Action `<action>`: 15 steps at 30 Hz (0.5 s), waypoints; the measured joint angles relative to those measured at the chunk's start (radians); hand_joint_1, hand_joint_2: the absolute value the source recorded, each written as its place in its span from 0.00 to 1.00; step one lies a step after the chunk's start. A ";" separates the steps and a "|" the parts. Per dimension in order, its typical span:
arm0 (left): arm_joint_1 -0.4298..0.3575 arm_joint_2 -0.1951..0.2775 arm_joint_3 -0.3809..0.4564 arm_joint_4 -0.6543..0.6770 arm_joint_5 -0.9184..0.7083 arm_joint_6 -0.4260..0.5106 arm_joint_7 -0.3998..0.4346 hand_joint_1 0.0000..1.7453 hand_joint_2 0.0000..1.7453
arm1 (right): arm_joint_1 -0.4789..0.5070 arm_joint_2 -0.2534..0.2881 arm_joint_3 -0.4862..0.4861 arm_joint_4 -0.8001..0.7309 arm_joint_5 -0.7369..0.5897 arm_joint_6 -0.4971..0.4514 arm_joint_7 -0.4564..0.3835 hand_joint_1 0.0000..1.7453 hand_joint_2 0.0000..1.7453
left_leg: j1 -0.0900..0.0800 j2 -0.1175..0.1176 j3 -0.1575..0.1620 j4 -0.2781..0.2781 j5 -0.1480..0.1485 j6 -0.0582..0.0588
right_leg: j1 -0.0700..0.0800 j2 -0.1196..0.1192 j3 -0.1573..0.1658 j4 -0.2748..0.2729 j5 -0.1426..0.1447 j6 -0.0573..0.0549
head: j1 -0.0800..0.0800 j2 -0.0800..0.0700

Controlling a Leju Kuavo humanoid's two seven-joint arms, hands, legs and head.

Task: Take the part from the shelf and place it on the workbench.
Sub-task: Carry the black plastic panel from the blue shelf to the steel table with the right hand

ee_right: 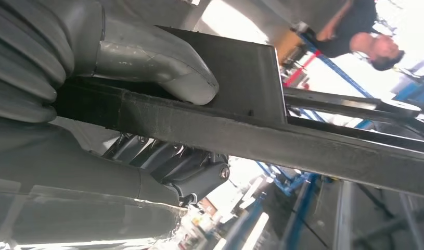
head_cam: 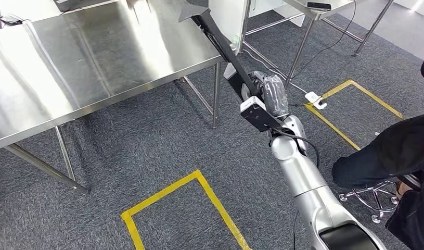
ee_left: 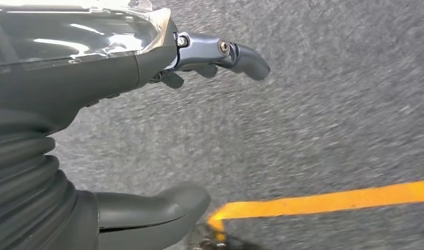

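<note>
Grey carpet surrounds the steel workbench [head_cam: 95, 62]. Right hand [head_cam: 269, 96] clamps the long black part [head_cam: 220, 44] beside the bench corner — an edge strike could twist it loose. Left hand [ee_left: 147, 130] hangs empty, fingers apart.

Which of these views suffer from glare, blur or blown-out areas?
Head view: sharp, with soft glare streaks on the steel workbench. Left wrist view: carpet smeared by motion blur, left hand crisp. Right wrist view: background overexposed and out of focus, while the dark part and right hand stay fairly sharp.
</note>
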 joint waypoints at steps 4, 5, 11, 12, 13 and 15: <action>-0.008 0.000 0.000 -0.001 -0.001 0.000 0.000 0.00 1.00 | -0.004 -0.005 -0.001 -0.002 -0.001 -0.001 0.001 1.00 1.00 | -0.014 -0.006 0.019 0.001 -0.017 0.026 | 0.010 -0.003 -0.161 0.275 -0.084 -0.019 | 0.002 0.000; -0.008 0.000 0.000 -0.001 -0.001 0.000 0.000 0.00 1.00 | -0.002 -0.007 -0.001 -0.003 -0.001 -0.001 0.001 1.00 1.00 | -0.019 -0.009 0.025 0.002 -0.024 0.029 | 0.015 -0.003 -0.184 0.292 -0.075 -0.016 | 0.003 0.000; -0.009 -0.002 0.000 -0.001 -0.001 0.001 0.000 0.00 1.00 | -0.003 -0.018 -0.008 -0.016 -0.004 -0.004 0.000 1.00 1.00 | -0.041 -0.024 0.054 0.026 -0.069 0.026 | 0.036 -0.004 -0.096 0.002 0.105 -0.028 | 0.003 0.000; -0.009 -0.002 0.000 -0.001 -0.001 0.002 0.000 0.00 1.00 | -0.003 -0.019 -0.009 -0.017 -0.005 -0.006 -0.001 1.00 1.00 | -0.043 -0.026 0.054 0.030 -0.074 0.023 | 0.036 -0.004 -0.093 0.001 0.105 -0.035 | 0.003 0.000; -0.009 0.001 0.001 -0.002 -0.001 0.002 0.000 0.00 1.00 | -0.003 -0.019 -0.010 -0.020 -0.006 -0.007 -0.001 1.00 1.00 | -0.042 -0.025 0.053 0.032 -0.079 0.019 | 0.032 -0.004 -0.091 0.000 0.104 -0.040 | 0.004 0.000; -0.010 0.002 0.001 -0.003 -0.001 0.003 -0.002 0.00 1.00 | -0.004 -0.021 -0.011 -0.028 -0.006 -0.009 -0.002 1.00 1.00 | -0.040 -0.020 0.041 0.061 -0.102 0.005 | 0.023 -0.004 -0.083 -0.005 0.101 -0.051 | 0.003 0.000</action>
